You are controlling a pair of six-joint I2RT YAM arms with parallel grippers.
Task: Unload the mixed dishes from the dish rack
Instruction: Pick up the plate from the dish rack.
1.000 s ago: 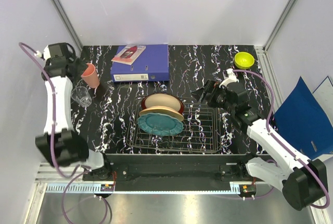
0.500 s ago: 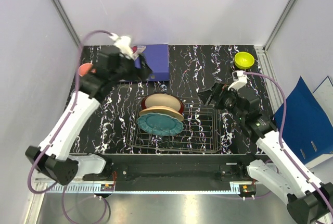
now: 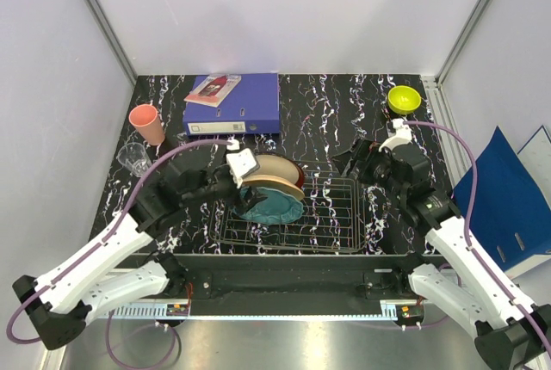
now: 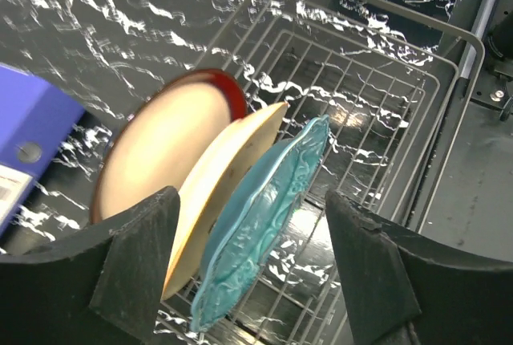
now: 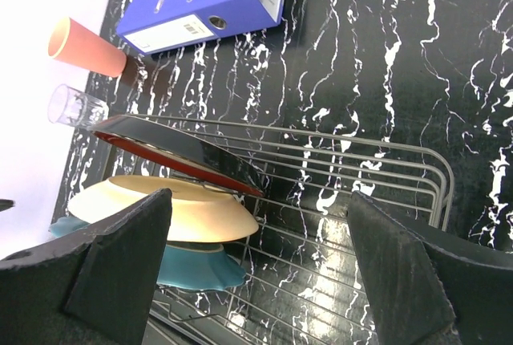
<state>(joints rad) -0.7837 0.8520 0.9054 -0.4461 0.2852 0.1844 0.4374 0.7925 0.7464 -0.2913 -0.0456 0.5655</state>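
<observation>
We see the dish rack (image 3: 334, 212) sitting on the black table with white streaks. Three plates lean on each other in the left part of the rack. The teal plate (image 3: 274, 206) is at the front of the rack. The cream-yellow plate (image 3: 282, 187) is in the middle. The red-rimmed cream plate (image 3: 272, 166) is at the back. The right part of the rack holds no dishes.

The left gripper (image 3: 238, 182) hangs over the left end of the rack, right by the plates. Its fingers are spread wide and it holds nothing. In its own camera we look down between the two fingers at the teal plate and the cream-yellow plate. We cannot tell if a finger touches a plate.

The right gripper (image 3: 351, 162) is by the back right corner of the rack. Its fingers are spread wide too, and it holds nothing.

The small yellow-green bowl (image 3: 403, 97) sits on the table, well behind the rack and off to its right. The salmon-pink cup (image 3: 147, 123) and the clear glass tumbler (image 3: 132, 157) stand close together on the table, well to the left of the rack. The blue ring binder (image 3: 234, 103) lies flat behind the rack.
</observation>
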